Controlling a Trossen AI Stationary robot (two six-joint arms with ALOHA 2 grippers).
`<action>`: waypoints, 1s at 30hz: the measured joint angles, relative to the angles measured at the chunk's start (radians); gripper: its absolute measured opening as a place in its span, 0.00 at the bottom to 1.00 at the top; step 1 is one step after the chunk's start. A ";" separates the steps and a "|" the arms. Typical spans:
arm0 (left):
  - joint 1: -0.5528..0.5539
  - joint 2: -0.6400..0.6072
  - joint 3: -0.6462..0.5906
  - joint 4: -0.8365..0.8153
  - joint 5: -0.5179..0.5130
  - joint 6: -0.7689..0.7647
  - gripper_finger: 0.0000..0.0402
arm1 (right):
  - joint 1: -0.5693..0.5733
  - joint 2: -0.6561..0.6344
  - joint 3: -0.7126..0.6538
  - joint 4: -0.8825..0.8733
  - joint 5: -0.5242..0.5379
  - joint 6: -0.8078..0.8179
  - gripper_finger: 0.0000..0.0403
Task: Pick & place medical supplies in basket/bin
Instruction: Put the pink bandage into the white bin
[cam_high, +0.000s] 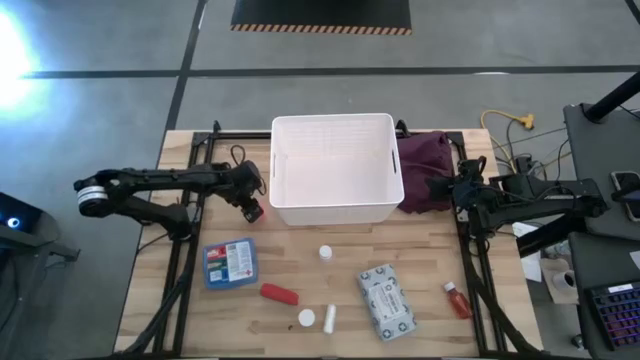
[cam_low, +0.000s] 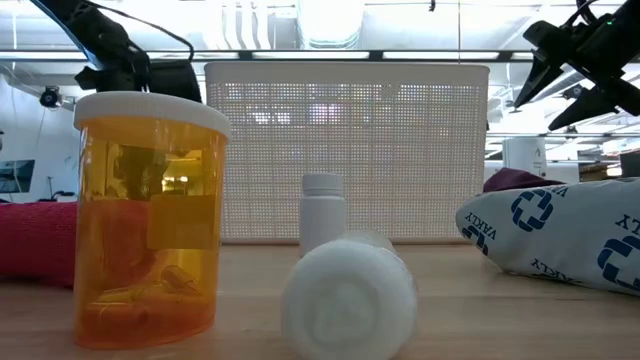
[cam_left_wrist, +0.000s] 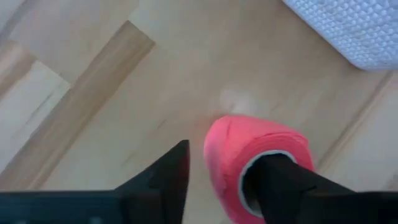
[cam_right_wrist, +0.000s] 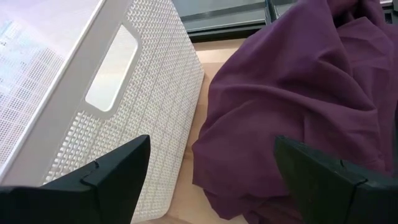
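My left gripper (cam_high: 250, 205) is by the near left corner of the white bin (cam_high: 335, 215) and is closing on a pink-red roll (cam_left_wrist: 255, 155). My right gripper (cam_high: 445, 190) is open and holds nothing. It hovers over the maroon cloth (cam_right_wrist: 298, 112) at the bin's right wall (cam_right_wrist: 124, 112). On the table in front of the bin lie a blue box (cam_high: 229, 262), a red tube (cam_high: 279, 293), a grey-white pack (cam_high: 387, 301) and a small red bottle (cam_high: 456, 298). An upright white bottle (cam_high: 325, 252) and one more white bottle (cam_high: 306, 318) are there too. My left gripper is taking the pink-red roll by its wall (cam_left_wrist: 224, 162). One finger (cam_left_wrist: 280, 180) is inside the hollow core and the other (cam_left_wrist: 171, 174) is outside, close against the wall. The fingers come from above, pointing down. The roll's open end faces up the fingers, and bare table shows around it.
An orange pill bottle (cam_low: 150, 210) stands at the table's near edge, close to the low camera. A lying white bottle (cam_low: 350, 300) is beside it. The maroon cloth (cam_high: 425, 165) lies heaped against the bin's right side. Bare wood lies between the blue box and the bin.
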 joint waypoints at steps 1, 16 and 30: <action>0.000 -0.005 0.011 -0.010 -0.003 -0.003 0.27 | 0.000 0.000 0.000 0.000 0.000 -0.001 0.82; 0.000 -0.114 0.148 -0.115 -0.009 -0.064 0.05 | 0.000 0.000 0.000 0.000 0.000 0.001 0.82; -0.012 -0.142 0.205 -0.176 -0.032 -0.141 0.04 | 0.000 0.000 0.000 0.001 0.000 0.017 0.82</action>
